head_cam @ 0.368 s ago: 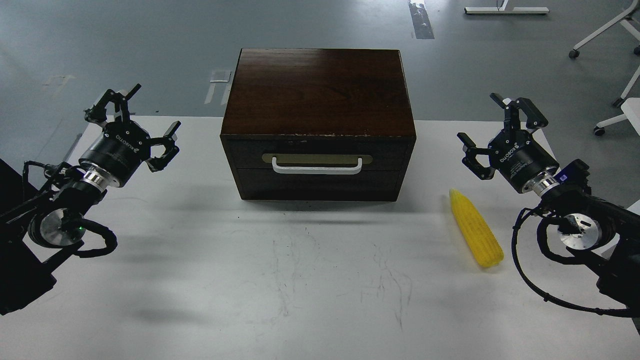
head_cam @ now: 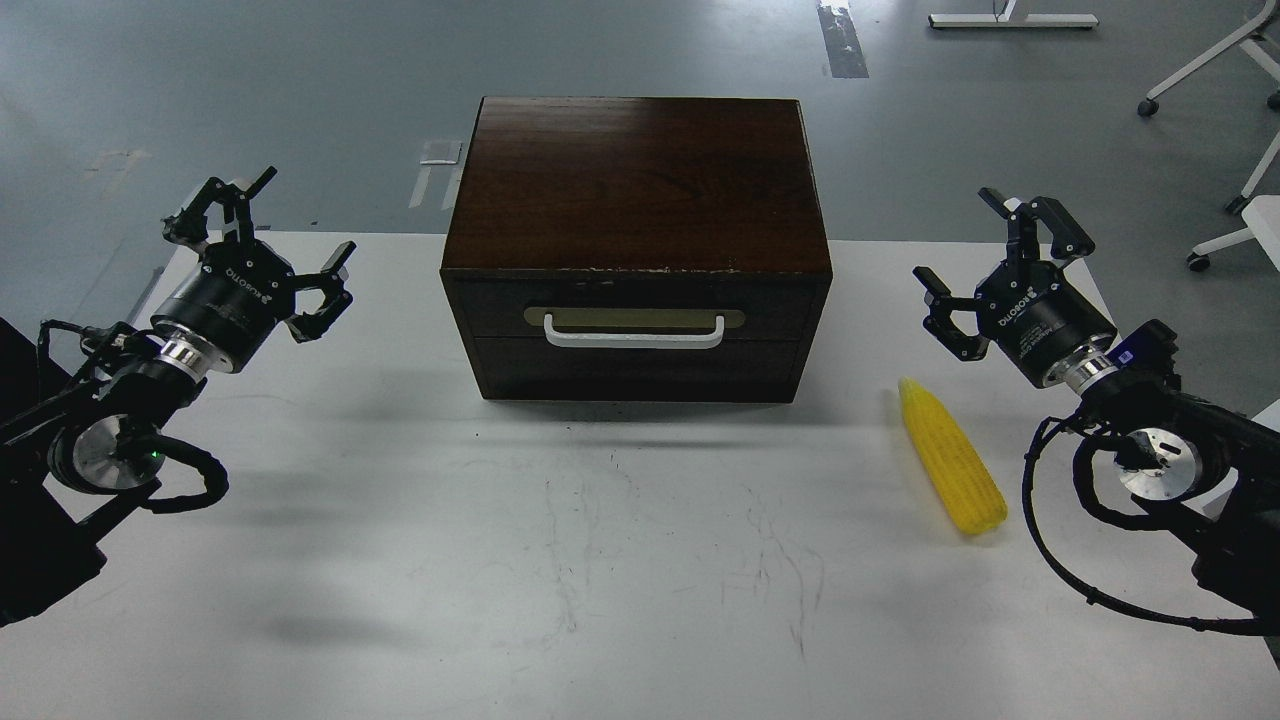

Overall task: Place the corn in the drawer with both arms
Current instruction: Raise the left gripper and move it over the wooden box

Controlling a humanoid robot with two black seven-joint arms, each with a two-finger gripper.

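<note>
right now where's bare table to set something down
Bare: the wide stretch of table in front of the drawer, and the strip between box and left claw. Tighter on the right, where the corn lies near the right claw.

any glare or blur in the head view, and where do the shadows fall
Head view: sharp throughout, no motion blur on the left gripper or right gripper; soft sheen on the box top, mild glare on the floor; diffuse shadows on the table in front of the box and under both arms; the corn is evenly lit, casting little shadow.
</note>
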